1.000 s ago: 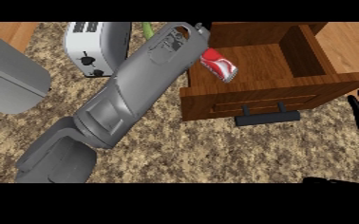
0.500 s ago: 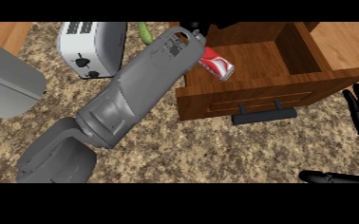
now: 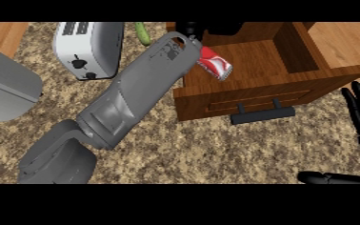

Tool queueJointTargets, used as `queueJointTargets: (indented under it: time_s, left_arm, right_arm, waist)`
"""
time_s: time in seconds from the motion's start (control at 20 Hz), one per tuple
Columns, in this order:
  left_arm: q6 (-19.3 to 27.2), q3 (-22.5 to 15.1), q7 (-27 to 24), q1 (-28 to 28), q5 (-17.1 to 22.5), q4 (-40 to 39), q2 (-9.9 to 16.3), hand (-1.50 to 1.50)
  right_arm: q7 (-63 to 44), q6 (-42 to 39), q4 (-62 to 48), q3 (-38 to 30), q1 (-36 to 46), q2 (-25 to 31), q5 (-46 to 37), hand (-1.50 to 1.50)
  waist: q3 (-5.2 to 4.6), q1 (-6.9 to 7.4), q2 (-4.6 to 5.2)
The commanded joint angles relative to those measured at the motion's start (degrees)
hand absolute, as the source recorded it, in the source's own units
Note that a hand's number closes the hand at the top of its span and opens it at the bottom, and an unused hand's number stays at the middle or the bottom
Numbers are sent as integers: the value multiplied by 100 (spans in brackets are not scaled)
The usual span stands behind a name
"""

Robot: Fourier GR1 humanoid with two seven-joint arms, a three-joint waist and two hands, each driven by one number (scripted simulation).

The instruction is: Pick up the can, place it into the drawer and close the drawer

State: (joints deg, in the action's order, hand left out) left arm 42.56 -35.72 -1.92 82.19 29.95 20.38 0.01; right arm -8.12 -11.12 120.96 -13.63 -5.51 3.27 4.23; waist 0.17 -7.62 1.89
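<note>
The red and white can (image 3: pixel 215 63) lies tilted inside the open wooden drawer (image 3: pixel 281 83), near its left wall. My left forearm reaches diagonally up across the counter. Its black left hand (image 3: pixel 188 28) sits just above and left of the can, mostly cut off by the view's top, so I cannot see whether it touches the can. My right hand (image 3: pixel 349 102) rests open at the right edge, beside the drawer's front, with its thumb low in the corner. The drawer's black handle (image 3: pixel 264 115) faces me.
A silver toaster (image 3: pixel 88 47) stands at the back left, with a green vegetable (image 3: pixel 143 32) beside it. A grey rounded object (image 3: pixel 14 90) sits at the left edge. The speckled stone counter (image 3: pixel 211 148) stretches in front of the drawer.
My right hand has stayed in view at the right edge and lower corner. The left arm and the can have barely shifted against the drawer.
</note>
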Motion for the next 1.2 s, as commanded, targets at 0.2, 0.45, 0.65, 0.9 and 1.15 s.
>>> queueJointTargets:
  time_s: [0.2, 0.45, 0.65, 0.9, 1.15]
  left_arm:
    - [238, -17, -256, -206, 344, 81, -1, -150]
    - [321, 57, -558, -409, 577, 243, -1, -150]
    - [292, 62, -463, -234, 787, 287, -1, -150]
    - [337, 130, -500, -168, 1099, 493, -1, -150]
    - [456, 206, -541, 151, 1155, 408, -1, -150]
  right_arm:
    - [-213, 78, 290, 33, 154, 113, -143, -150]
    - [464, -68, 419, -82, -39, 454, -799, -150]
    - [640, -28, 376, 191, 179, 585, -1398, -150]
    - [704, 34, 373, 589, 491, 805, -2273, -150]
    - [707, 188, 528, 963, 434, 985, -3374, -150]
  waist:
    - [-8, -7, 0]
    - [-7, 49, -15]
    - [-7, 105, -11]
    - [-12, 220, -24]
    - [-14, 360, -85]
